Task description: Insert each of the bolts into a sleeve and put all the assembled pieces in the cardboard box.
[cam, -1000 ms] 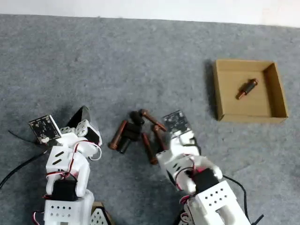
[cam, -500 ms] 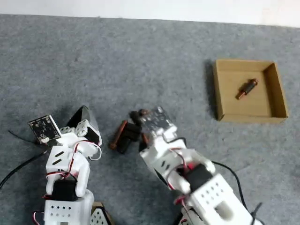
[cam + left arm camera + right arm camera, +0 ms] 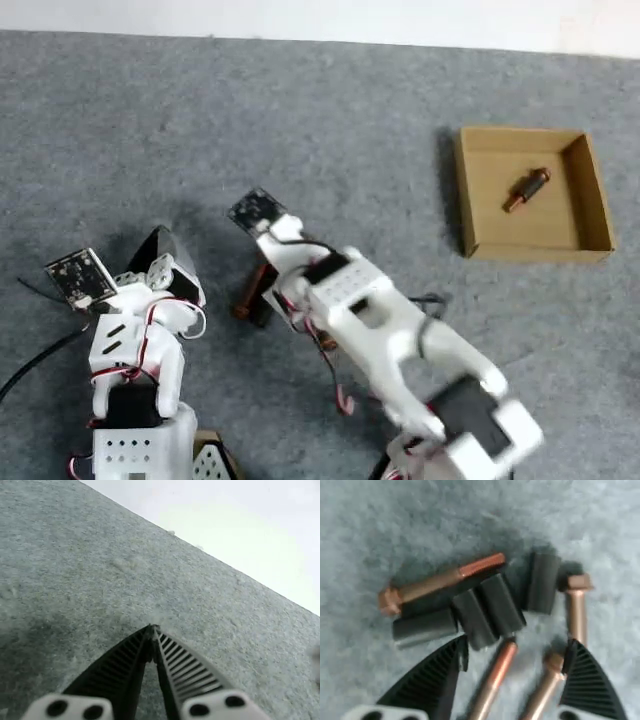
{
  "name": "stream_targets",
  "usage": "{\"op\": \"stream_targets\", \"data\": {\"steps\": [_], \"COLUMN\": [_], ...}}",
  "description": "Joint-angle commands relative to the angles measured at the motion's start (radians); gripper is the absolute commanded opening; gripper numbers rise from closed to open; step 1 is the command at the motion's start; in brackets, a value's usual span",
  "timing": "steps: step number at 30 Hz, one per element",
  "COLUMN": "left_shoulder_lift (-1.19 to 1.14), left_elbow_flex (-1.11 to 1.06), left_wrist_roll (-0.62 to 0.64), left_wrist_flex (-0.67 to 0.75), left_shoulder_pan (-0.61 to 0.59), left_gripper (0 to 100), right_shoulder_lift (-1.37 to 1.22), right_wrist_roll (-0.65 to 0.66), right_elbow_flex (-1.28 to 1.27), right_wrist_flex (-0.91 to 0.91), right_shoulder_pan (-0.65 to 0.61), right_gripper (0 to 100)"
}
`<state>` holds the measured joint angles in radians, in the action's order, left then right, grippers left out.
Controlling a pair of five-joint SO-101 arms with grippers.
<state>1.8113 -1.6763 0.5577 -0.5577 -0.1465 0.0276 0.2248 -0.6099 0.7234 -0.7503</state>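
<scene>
Copper hex bolts (image 3: pixel 445 582) and matte black sleeves (image 3: pixel 490 605) lie jumbled toward the table's (image 3: pixel 300 130) near edge. My right tool (image 3: pixel 516 650) is spread wide over them, presumably to pick one. My left tool (image 3: pixel 151 630) is closed above bare felt. One assembled piece (image 3: pixel 526 188) lies in the box (image 3: pixel 520 252) toward the right edge.

Four copper bolts (image 3: pixel 440 582) and four black sleeves (image 3: pixel 502 605) lie loose on the worktop (image 3: pixel 300 120). One cardboard box (image 3: pixel 520 235) holds one assembled piece (image 3: pixel 525 188). Two robot arms (image 3: pixel 380 330).
</scene>
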Motion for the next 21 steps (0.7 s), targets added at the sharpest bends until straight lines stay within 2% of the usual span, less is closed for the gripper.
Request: {"op": "stream_targets", "data": {"steps": [1, 9, 16, 21], "left_shoulder_lift": [0.012, 0.012, 0.012, 0.012], "left_elbow_flex": [-0.021, -0.021, -0.021, -0.021], "left_wrist_roll": [-0.005, -0.005, -0.005, -0.005], "left_wrist_flex": [0.023, 0.023, 0.023, 0.023], "left_shoulder_pan": [-0.013, -0.013, -0.012, -0.012], "left_gripper": [1, 1, 1, 1], "right_shoulder_lift": [-0.107, -0.222, -0.278, -0.288], "right_wrist_roll": [0.014, 0.014, 0.011, 0.009], "right_elbow_flex": [0.136, 0.22, 0.252, 0.246], "right_wrist_flex": [-0.022, -0.025, -0.025, -0.024], "right_shoulder_pan": [-0.004, -0.001, 0.073, 0.071], "right_gripper": [27.8, 27.8, 27.8, 27.8]}}
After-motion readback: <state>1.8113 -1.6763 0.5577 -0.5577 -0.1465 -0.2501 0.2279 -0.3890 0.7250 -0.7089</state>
